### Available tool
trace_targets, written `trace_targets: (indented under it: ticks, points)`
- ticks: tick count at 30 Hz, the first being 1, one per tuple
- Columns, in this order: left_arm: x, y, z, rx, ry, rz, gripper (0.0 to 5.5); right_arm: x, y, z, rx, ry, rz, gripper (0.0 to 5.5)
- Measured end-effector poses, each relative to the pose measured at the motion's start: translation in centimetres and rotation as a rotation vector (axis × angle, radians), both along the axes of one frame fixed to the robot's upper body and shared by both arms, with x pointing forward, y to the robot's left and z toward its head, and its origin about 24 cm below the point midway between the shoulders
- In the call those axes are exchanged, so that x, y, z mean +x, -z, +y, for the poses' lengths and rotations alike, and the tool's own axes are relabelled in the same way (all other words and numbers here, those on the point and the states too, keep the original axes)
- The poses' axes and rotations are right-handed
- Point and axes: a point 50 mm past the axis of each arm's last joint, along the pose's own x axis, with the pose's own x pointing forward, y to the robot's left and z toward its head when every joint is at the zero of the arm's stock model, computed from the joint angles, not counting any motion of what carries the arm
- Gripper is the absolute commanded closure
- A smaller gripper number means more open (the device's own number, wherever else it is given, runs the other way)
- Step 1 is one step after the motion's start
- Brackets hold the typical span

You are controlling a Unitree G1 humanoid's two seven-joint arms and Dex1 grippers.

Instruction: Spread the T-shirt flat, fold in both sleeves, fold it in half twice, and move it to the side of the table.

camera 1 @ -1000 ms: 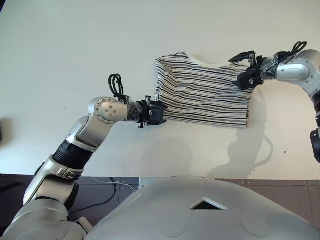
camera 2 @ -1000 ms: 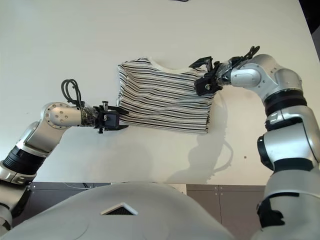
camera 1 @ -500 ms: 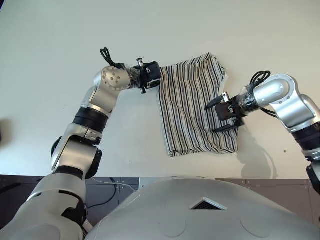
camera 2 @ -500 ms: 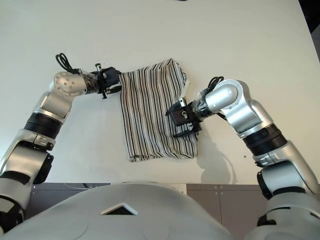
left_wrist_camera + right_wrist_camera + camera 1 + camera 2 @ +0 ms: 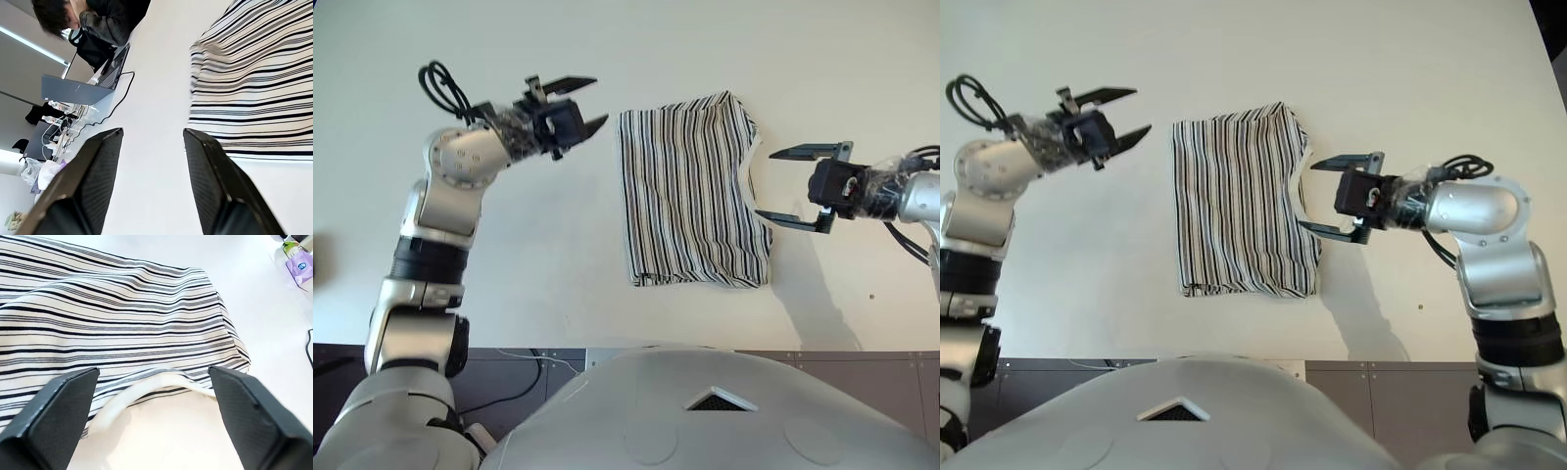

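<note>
Left eye view shows the partly folded T-shirt flat mid-table, with the left gripper and right gripper flanking it, fingers spread and empty, probably poised to grasp its edges for another fold.

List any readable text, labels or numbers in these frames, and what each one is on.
None can be read.
The striped T-shirt shows stripes only, no print.
The table shows no marks.
The purple packet in the right wrist view: any print on it is too small to read.
</note>
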Motion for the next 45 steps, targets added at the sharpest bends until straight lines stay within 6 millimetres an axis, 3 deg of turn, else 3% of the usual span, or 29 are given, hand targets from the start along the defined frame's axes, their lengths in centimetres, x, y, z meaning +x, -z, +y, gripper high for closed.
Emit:
trace_targets:
  ticks: [3,5,8,12,21,26,37,45]
  points:
    - [-6.7,2.3,-0.2,0.035,0.092,0.107,3.23,-2.0,0.2,-2.3,-0.08,0.015,-0.075,1.4]
    - [-9.6,3.6,1.1,0.163,0.158,0.12,3.23,-3.6,1.2,-3.1,-0.189,-0.062,-0.12,1.4]
    - [-11.5,4.3,1.2,0.207,0.233,0.083,3.23,-5.0,2.8,-3.4,-0.253,-0.13,-0.139,1.4]
    - [-13.0,5.7,0.8,0.275,0.333,0.038,3.23,-4.8,3.7,-3.4,-0.273,-0.167,-0.178,1.4]
    - [-12.7,7.1,-2.4,0.2,0.391,-0.078,3.23,-3.0,3.8,-2.6,-0.257,-0.222,-0.241,1.4]
    - [-11.4,7.3,-2.2,0.208,0.365,-0.114,3.23,-3.2,4.2,-2.3,-0.243,-0.226,-0.242,1.4]
    - [-11.8,7.3,-2.3,0.187,0.445,-0.119,3.23,-3.3,4.5,-2.2,-0.249,-0.229,-0.28,1.4]
    - [-11.5,7.6,-2.2,0.188,0.484,-0.11,4.36,-3.4,4.7,-2.0,-0.246,-0.226,-0.295,1.36]
